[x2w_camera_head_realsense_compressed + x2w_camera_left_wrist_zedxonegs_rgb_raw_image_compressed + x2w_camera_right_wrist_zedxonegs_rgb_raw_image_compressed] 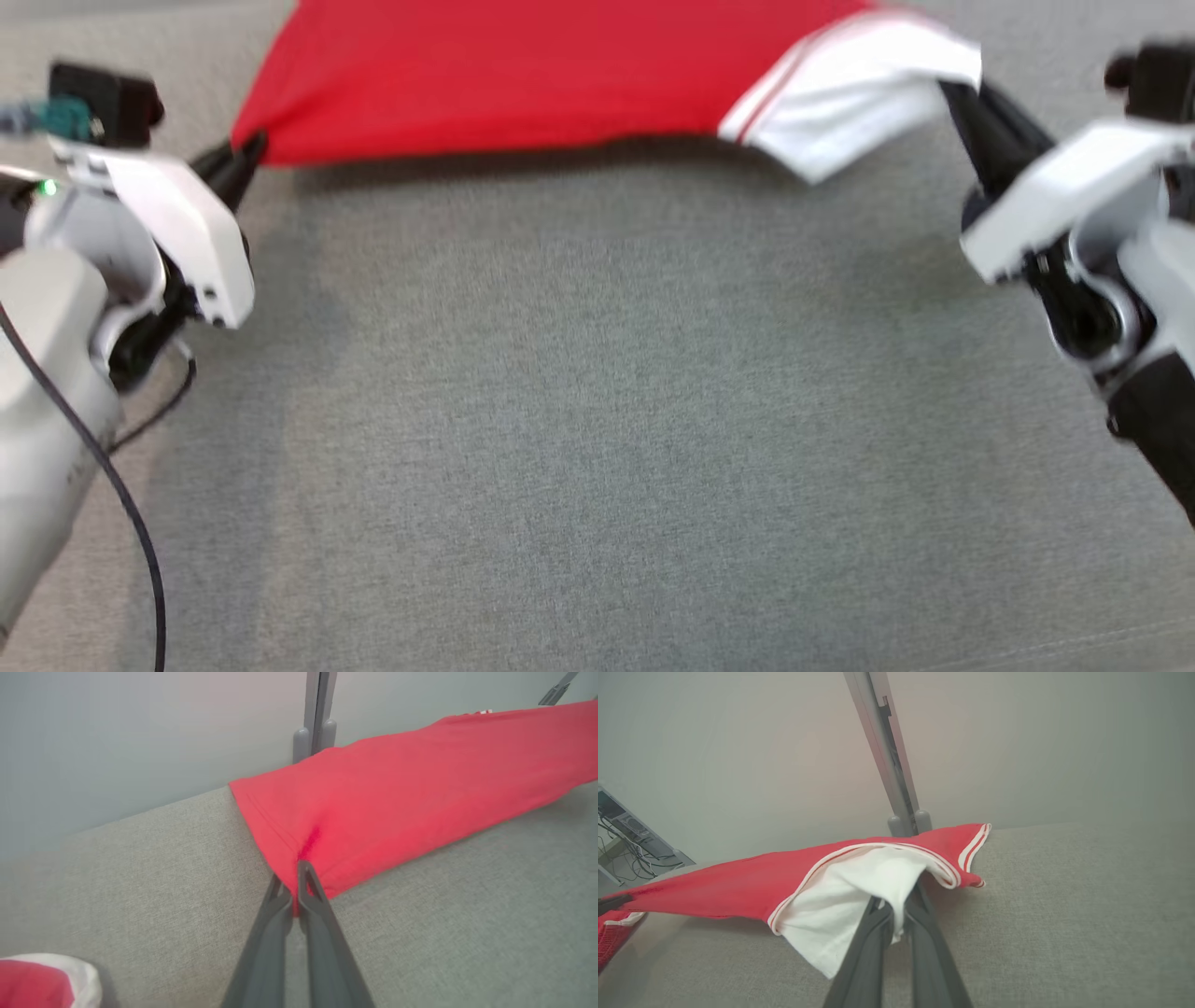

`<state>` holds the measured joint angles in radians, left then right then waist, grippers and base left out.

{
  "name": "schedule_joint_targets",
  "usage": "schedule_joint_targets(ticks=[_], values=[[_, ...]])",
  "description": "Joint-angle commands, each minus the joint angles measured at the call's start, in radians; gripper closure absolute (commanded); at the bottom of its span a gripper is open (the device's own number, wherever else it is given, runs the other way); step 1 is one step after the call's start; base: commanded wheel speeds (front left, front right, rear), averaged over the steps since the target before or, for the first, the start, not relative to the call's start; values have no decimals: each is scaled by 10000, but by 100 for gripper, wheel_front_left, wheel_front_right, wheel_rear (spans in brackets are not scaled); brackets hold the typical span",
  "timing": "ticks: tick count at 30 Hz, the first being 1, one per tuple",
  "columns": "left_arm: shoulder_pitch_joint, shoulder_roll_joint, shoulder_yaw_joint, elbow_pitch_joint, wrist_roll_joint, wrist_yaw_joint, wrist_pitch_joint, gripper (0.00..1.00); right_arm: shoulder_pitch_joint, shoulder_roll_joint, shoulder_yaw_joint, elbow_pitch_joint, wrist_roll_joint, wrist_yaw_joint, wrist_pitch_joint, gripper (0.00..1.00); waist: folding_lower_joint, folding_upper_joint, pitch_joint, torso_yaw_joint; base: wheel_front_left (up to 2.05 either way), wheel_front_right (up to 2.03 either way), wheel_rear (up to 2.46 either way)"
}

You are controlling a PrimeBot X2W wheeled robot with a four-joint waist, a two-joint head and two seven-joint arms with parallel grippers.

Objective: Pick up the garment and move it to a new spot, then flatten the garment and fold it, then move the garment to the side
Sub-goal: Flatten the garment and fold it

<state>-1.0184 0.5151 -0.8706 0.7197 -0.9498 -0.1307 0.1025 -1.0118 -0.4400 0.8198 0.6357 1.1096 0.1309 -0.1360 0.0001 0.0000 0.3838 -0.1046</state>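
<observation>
Clamping opposite ends of the garment: left fingers and right fingers.

The garment reads to me as a soft, matt red knit, smooth, with fine stitched hems. Its white sleeve is the same dull cloth, trimmed with thin red piping. The table cover is a grey woven fabric, matt, with a coarse, slightly speckled weave. On my left gripper the fingers look like dark grey plastic, smooth and matt; the right gripper has the same finish. The arm shells are glossy white plastic. A black cable has a smooth sheath. The post looks like brushed grey metal, and the wall is flat and matt.
</observation>
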Motion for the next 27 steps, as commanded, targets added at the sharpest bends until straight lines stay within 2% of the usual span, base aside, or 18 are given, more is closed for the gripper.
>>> schedule_joint_targets(ticks=[1, 4, 10, 15, 20, 27], values=[[309, 100, -56, -79, 40, 6, -203, 100, 407, -316, 36, -178, 176, -1, -151, 100, -1, 0, -674, 35, 0, 0, 0], [920, 80, -86, -240, -80, 66, -500, 100, 1249, -739, 16, -666, 653, -1, -356, 100, -1, 0, -1098, 136, 0, 0, 0], [2407, 291, -55, -1030, -490, 570, -672, 100, 2893, -1502, 191, -1586, 1145, -1, -415, 100, -1, 0, -1851, 300, 0, 0, 0], [3844, 611, 26, -2327, -898, 1310, -761, 100, 4150, -1914, 177, -2291, 1320, -1, -442, 100, -1, 0, -2219, 453, 0, 0, 0], [5124, 988, 70, -3759, -1179, 2241, -873, 100, 5189, -2134, -22, -2849, 1270, -1, -471, 100, -1, 0, -2352, 595, 0, 0, 0], [6597, 1384, 267, -5521, -1490, 3553, -1164, 100, 6480, -2073, -636, -3297, 1009, -1, -369, 100, -1, 0, -2539, 719, 0, 0, 0]])
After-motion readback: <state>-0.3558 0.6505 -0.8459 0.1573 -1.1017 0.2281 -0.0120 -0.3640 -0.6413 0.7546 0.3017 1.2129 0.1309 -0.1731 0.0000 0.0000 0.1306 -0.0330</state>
